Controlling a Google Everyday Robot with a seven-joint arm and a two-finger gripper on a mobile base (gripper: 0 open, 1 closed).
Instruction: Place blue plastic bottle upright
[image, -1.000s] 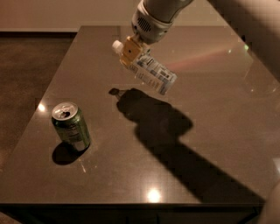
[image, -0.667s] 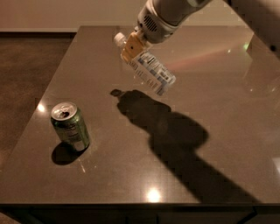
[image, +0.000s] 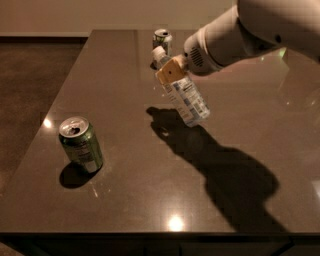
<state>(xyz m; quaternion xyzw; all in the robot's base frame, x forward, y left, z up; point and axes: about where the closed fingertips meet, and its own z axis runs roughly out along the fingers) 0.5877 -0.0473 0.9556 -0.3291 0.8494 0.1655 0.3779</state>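
While blue plastic bottle (image: 187, 100) is held tilted above middle of table (image: 115, 90), placing step is judged in hand, not finished; gripper (image: 169, 71) is located over mid-table, clamped around bottle's upper part just below white cap (image: 159, 51); cap is pointed up-left, base down-right, close over own shadow; contact with surface cannot be told; next move: bottle to be rotated to vertical, base lowered flat, grip released afterwards; green can (image: 81, 146) at front left and far can (image: 162, 37) are well apart from bottle.

Nothing legible — not even on the blue plastic bottle (image: 189, 101) the tool (image: 171, 71) grips above the table (image: 110, 80).
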